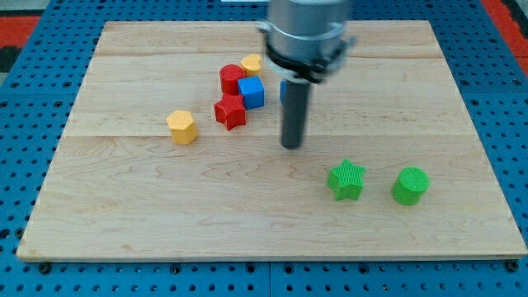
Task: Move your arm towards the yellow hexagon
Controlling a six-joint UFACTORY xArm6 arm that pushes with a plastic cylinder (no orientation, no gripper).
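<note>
A wooden tabletop (124, 214) carries small blocks. Well to the left of my tip, slightly nearer the view's top, the yellow hexagon (182, 127) sits alone, so a straight leftward slide looks open. Up-left of the end effector cluster a red star (230, 111), red cylinder (231, 78), blue cube (252, 91) and another yellow block (251, 63). My tip (291, 146), a bare rod grasping nothing, rests on clear wood. Right and below stand a green star (346, 180) and green cylinder (410, 185).
</note>
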